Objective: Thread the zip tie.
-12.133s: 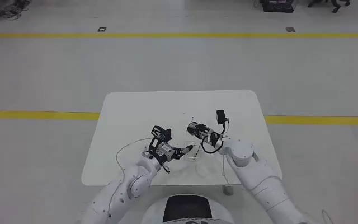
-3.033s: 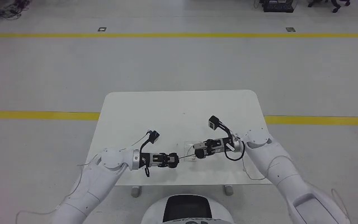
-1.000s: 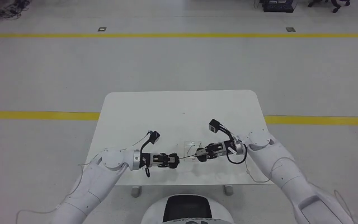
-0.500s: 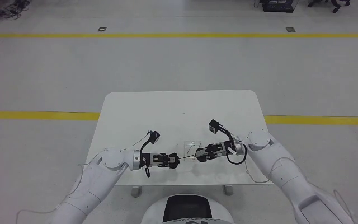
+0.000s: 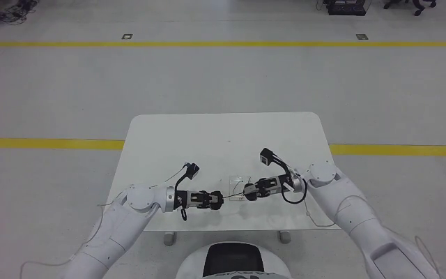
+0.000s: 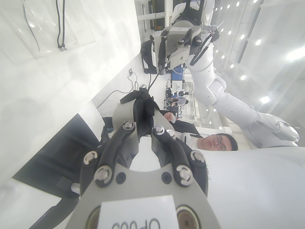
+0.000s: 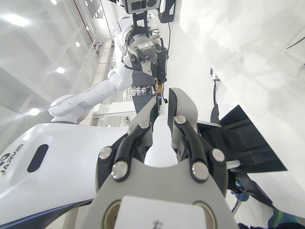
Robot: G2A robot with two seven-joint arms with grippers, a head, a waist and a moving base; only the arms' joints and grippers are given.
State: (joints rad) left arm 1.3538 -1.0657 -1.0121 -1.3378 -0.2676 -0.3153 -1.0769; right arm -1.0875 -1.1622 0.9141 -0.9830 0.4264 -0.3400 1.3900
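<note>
The left hand (image 6: 144,106) is seen closed, its dark pads pressed together on one end of the zip tie (image 6: 153,80). From those pads the thin black strip is carried straight across a short gap to the right hand (image 7: 163,96), which is narrowed to a slim slot with a small dark piece held between its tips. The two hands are pointed at each other, near but apart, with the tie stretched between them in the air.

In the top view both hands are held above the near edge of the white counter (image 5: 209,139). Just beyond them a clear bag (image 6: 76,13) is laid flat on the counter, with spare ties (image 6: 62,48) inside. The greater part of the counter stretches past the bag towards the far, rounded corners.
</note>
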